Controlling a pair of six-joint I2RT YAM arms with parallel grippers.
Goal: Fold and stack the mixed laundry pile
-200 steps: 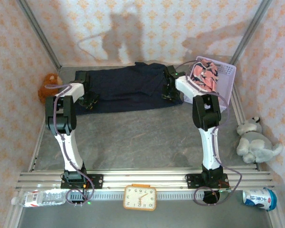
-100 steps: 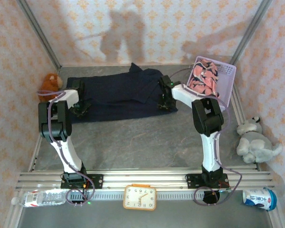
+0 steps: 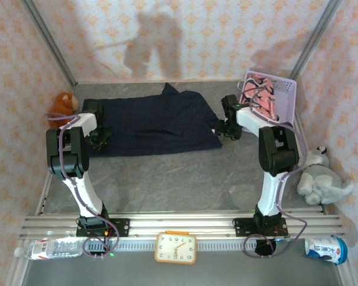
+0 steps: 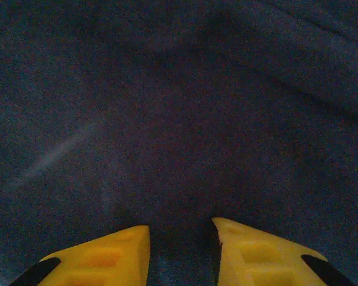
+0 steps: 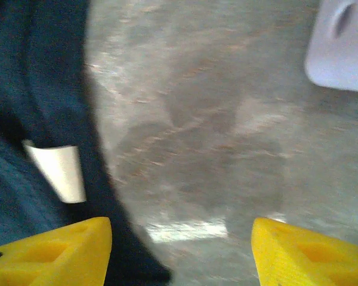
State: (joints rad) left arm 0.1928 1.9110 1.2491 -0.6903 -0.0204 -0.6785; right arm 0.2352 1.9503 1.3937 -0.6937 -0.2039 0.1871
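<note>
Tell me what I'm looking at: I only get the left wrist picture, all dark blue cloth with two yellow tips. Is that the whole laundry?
Observer: No. A pink printed garment lies in the lavender basket, far right.
Operator: How does the blue one lie?
Observer: The navy garment is spread out along the far side of the table.
Operator: And the other arm?
Observer: The right tool is open and empty, over bare table beside the navy garment's edge.

Lavender basket; brown plush; grey plush; clock.

Garment left of basket; second garment seemingly inside.
</note>
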